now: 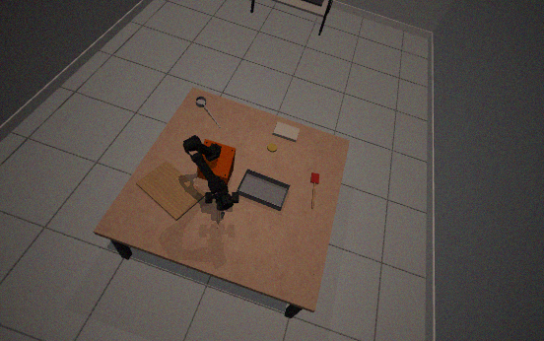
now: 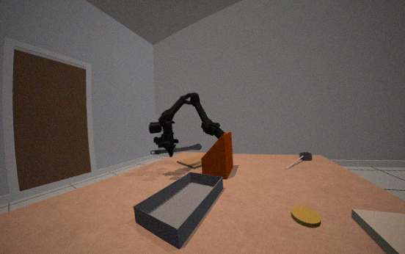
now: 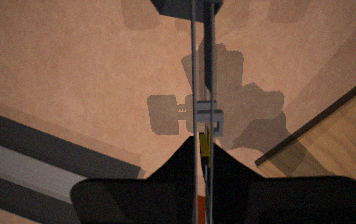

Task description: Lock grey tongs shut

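Observation:
The grey tongs (image 2: pixel 188 148) (image 3: pixel 209 55) hang in the air, roughly level, with their two arms close together and nearly parallel. My gripper (image 2: pixel 170 151) (image 3: pixel 197 141) is shut on them and points down. It is above the table between the roasting tin and the board. The roasting tin (image 1: pixel 262 190) (image 2: pixel 158 225) (image 3: pixel 60 149) is empty. The wooden board (image 1: pixel 168 188) (image 2: pixel 188 161) (image 3: pixel 322 135) lies flat and bare, at the lower right of the wrist view. Whether the lock in the hinge is engaged cannot be seen.
The orange block (image 1: pixel 225 159) (image 2: pixel 220 158) stands at the arm's base, between tin and board. A strainer (image 1: pixel 201 102) (image 2: pixel 305 156), a yellow disc (image 1: pixel 272 148) (image 2: pixel 305 216), a white slab (image 1: pixel 287 131) (image 2: pixel 383 227) and a red-headed utensil (image 1: pixel 314 178) lie farther off.

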